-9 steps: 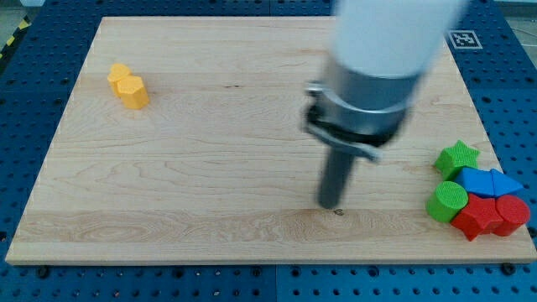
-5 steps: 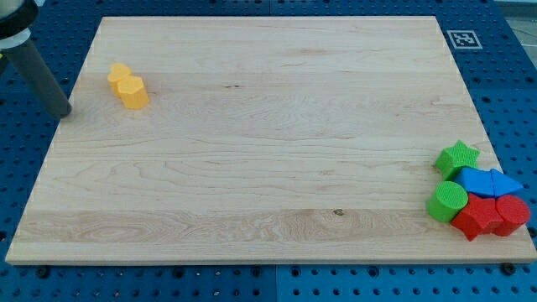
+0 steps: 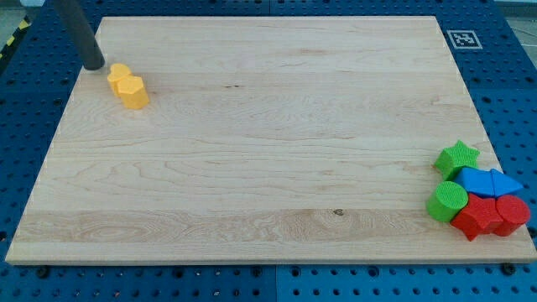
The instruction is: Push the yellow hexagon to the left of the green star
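yellow hexagon (image 3: 127, 86) lies long axis upper-left to lower-right; my tip (image 3: 95, 65), a bare gripperless rod, just upper-left of it

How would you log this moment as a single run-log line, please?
tip: upper left of yellow blocks, just apart | green star: far right, in cluster | push: not begun

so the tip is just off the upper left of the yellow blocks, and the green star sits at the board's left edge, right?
Not quite. The camera view shows the green star at the board's right edge, not the left. My tip is indeed just up-left of the yellow blocks.
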You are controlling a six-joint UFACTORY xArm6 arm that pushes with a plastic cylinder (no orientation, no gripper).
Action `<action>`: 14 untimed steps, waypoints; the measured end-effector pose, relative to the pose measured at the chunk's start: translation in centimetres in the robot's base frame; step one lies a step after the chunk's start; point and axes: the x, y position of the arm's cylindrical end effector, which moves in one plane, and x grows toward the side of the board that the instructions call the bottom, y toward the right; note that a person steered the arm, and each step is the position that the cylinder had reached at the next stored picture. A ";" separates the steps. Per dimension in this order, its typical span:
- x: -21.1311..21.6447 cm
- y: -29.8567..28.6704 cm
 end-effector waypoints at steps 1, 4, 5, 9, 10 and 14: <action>0.9 1.4; 2.3 6.3; 4.2 7.6; 11.0 6.8; 11.6 7.4; 12.7 14.4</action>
